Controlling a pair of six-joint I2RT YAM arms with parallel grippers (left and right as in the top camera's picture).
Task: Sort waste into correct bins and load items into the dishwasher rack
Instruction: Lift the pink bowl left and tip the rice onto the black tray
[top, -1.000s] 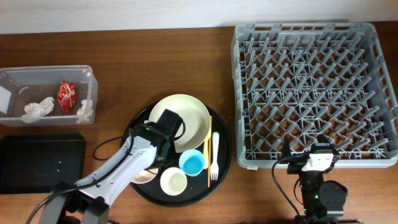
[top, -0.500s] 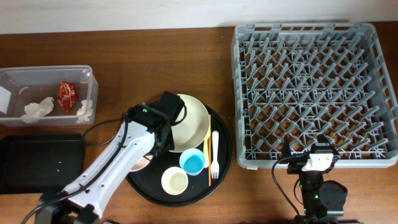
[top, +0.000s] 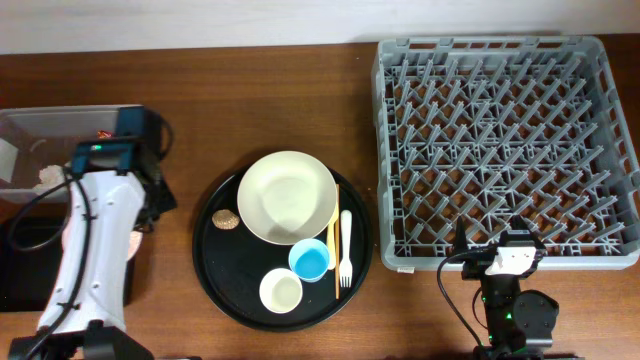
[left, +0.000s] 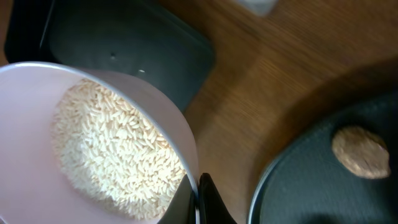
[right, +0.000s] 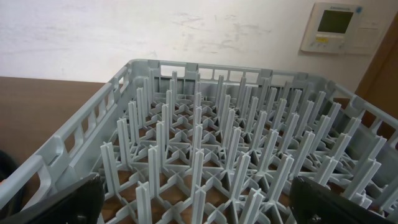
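Left gripper (left: 198, 200) pinching rim of pink bowl (left: 37, 87) of white rice (left: 112, 155) over edge of shallow black tray (left: 143, 56), right gripper (right: 196, 186) jaws spread apart facing grey dishwasher rack (right: 249, 137), brown food bit (left: 360, 151) on round black tray (left: 311, 186)

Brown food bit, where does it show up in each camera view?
Overhead: the brown food bit lies on the left side of the round black tray, beside the cream plate.
Left wrist: at the right, on the same tray.
Right wrist: not in it.
Shared landmark, overhead and left wrist: the tray's rim.
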